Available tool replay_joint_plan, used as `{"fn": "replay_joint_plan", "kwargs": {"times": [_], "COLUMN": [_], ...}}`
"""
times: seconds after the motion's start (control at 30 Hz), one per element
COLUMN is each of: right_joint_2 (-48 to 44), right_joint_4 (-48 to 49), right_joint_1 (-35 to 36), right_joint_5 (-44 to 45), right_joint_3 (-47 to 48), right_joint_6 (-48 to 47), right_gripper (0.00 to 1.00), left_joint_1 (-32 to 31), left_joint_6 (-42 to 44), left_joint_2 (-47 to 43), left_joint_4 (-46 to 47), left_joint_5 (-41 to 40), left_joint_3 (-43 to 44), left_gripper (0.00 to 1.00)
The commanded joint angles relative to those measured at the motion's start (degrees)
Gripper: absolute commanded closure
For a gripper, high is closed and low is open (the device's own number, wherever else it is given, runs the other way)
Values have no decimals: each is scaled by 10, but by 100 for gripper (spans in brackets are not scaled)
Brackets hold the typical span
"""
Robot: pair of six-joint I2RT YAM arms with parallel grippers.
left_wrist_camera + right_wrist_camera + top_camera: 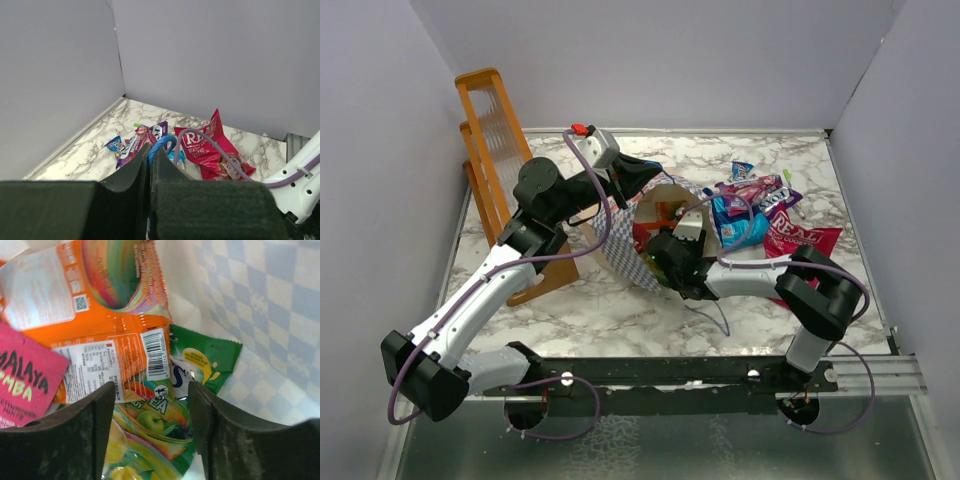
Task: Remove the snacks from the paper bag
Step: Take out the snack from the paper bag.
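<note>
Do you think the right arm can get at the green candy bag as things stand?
Probably yes: the right gripper is inside the paper bag, jaws open over the green candy bag, nothing covering it there.

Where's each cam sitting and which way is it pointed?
Top: overhead, near side, looking down at table; left arm, right arm show.
Left wrist: at the bag rim, facing the far corner; left gripper shut on the handle.
Right wrist: inside the bag, facing orange packet; right gripper open.
Shared: top and left wrist both see red pouch.
</note>
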Motion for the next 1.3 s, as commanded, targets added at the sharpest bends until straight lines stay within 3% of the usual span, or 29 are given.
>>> {"fn": "replay_joint_plan", "kwargs": {"times": [0.0, 0.07, 0.27, 0.5, 0.57, 0.67, 0.9, 1.27], "right_joint_2": [18, 17, 28, 98, 119, 123, 31, -114], "right_joint_4": [23, 24, 54, 81, 75, 69, 97, 78], "right_joint_1": [-9, -12, -37, -43, -44, -45, -45, -43], "right_joint_5": [-2, -4, -46, -95, -101, -120, -150, -206], "right_joint_3": [13, 15, 14, 80, 99, 113, 82, 30], "right_joint_6": [-6, -7, -9, -49, -49, -49, -78, -92], "right_gripper": [35, 29, 26, 33, 39, 61, 96, 98], "left_joint_1": [-4, -4, -4, -4, -4, -4, -4, -4], "left_joint_6": [-8, -8, -12, -13, -12, -10, -11, -9], "left_joint_2": [-5, -5, -4, -1, -2, -3, -2, 5], "left_joint_4": [37, 37, 39, 41, 40, 39, 38, 37], "left_joint_5": [20, 21, 23, 26, 24, 23, 24, 20], "left_joint_3": [0, 0, 0, 0, 0, 0, 1, -1], "left_gripper": [100, 100, 100, 100, 100, 100, 100, 100]}}
